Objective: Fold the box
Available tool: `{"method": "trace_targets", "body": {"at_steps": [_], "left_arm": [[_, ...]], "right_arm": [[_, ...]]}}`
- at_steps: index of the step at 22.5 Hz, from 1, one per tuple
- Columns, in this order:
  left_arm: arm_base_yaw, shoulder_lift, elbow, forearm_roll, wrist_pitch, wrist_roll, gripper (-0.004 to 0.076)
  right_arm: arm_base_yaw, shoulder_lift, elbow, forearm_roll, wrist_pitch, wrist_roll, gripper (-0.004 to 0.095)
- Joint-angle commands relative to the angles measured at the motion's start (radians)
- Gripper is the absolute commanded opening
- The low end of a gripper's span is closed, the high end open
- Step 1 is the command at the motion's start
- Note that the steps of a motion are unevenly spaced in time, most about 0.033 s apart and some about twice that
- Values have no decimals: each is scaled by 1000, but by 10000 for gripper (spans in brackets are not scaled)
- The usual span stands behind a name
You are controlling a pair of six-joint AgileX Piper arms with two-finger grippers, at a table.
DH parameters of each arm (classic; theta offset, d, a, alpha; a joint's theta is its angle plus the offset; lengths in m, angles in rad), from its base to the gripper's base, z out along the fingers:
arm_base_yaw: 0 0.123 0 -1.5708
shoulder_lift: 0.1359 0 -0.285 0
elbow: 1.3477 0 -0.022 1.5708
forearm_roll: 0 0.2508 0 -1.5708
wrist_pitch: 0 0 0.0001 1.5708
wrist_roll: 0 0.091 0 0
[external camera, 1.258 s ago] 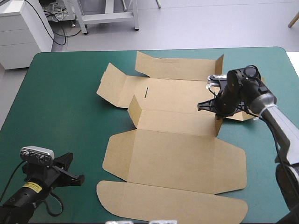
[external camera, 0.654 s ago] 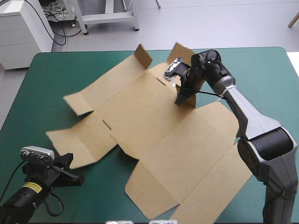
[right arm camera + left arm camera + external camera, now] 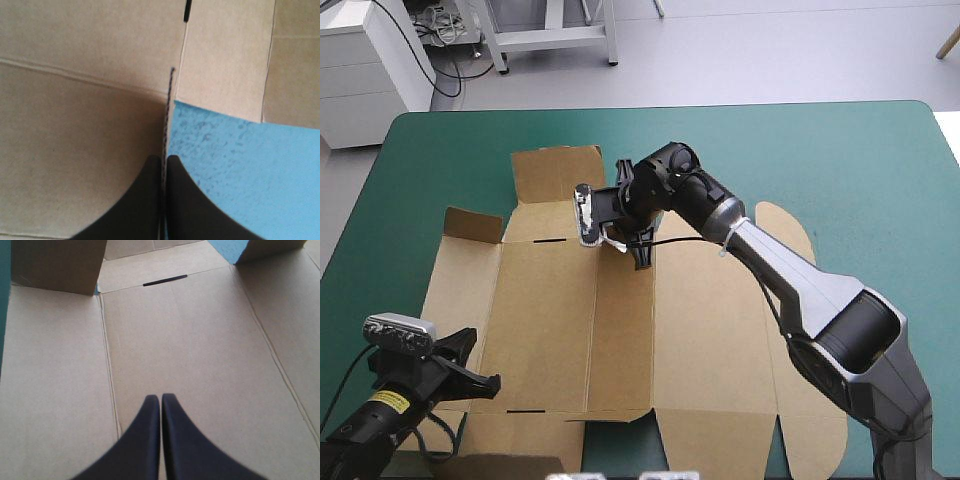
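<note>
Right hand [image 3: 163,159] nearly closed, pinching raised box [image 3: 85,130] edge

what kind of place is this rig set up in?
Probably a robotics lab: teal-green table, the right pincer holding the box, a white cabinet and cables beyond.

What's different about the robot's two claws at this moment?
The right claw pinches a thin edge of the brown box, while the left claw pinches nothing. The right claw reaches to the box's far side, while the left claw sits by its near left corner. Both are black and shut to a point.
</note>
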Motion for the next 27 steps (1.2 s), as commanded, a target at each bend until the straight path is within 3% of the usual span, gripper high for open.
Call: {"method": "trace_targets", "body": {"at_steps": [1,6,19,24,27], "left_arm": [[-2,7,-31,-18,-54,-4,-8],[-2,7,-31,-18,-35,-4,-8],[-2,7,-31,-18,-8,-4,-8],[-2,7,-31,-18,-8,-4,-8],[-2,7,-31,-18,-8,-4,-8]], "right_arm": [[14,-61,-36,1,-72,-39,-21],[14,-61,-36,-49,-70,4,-21],[14,5,-36,-49,-94,70,-8],[14,-15,-36,-161,-107,177,289],[10,-52,-36,-203,-102,235,294]]}}
